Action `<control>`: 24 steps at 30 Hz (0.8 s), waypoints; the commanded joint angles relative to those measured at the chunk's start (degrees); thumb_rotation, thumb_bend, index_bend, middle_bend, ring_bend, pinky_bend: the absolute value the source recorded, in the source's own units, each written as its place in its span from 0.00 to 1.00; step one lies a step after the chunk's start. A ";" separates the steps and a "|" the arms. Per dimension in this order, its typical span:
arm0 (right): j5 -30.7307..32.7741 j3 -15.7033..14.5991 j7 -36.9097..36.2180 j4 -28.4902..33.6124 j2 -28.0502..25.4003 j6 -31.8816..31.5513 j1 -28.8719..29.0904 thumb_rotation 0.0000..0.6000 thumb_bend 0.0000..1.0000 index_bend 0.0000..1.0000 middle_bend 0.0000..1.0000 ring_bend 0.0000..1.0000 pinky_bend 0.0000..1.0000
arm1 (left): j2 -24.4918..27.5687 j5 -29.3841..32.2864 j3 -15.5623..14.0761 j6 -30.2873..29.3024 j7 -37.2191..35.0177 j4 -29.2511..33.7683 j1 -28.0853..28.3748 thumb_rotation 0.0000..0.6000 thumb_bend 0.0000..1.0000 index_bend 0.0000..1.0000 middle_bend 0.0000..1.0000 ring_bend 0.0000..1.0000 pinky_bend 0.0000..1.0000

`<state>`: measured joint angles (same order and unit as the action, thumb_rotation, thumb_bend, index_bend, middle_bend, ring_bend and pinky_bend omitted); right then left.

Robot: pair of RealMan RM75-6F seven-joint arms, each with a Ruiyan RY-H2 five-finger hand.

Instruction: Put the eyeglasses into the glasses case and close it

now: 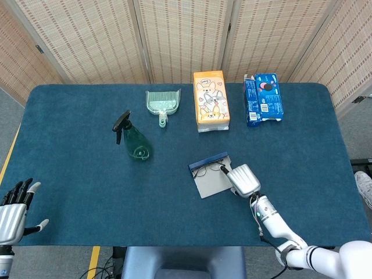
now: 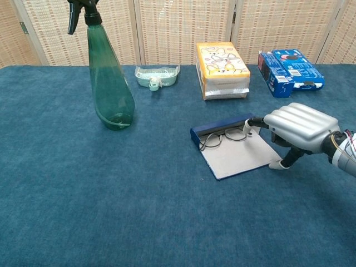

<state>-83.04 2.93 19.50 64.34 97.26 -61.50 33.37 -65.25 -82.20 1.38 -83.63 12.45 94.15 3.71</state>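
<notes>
With the eyeglasses (image 2: 223,137) already lying in the open glasses case (image 2: 236,153), closing is the step in hand: my right robot hand (image 2: 295,129), fingers curled and holding nothing, must lift the flap.

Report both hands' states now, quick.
Left hand: open, fingers apart, holding nothing, over the table's near left corner.
Right hand: at the open case, a fingertip by the glasses; grip cannot be told.
</notes>
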 commanded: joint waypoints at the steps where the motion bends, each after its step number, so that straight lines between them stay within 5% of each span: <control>1: -0.09 0.09 -0.10 -0.79 0.55 0.26 0.20 1.00 0.20 0.23 1.00 1.00 1.00 | 0.06 0.02 -0.05 0.02 0.03 -0.01 -0.02 1.00 0.13 0.15 0.07 0.05 0.18; 24: -1.33 1.52 -0.84 -3.19 2.32 -0.30 1.66 1.00 0.35 0.24 1.00 1.00 1.00 | -0.01 -0.01 -0.15 -0.38 -1.27 -1.05 -0.49 1.00 0.13 0.15 0.07 0.05 0.18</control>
<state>-84.38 4.35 18.63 61.13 99.55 -61.85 34.93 -65.25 -82.22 1.23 -84.02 11.18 93.10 3.22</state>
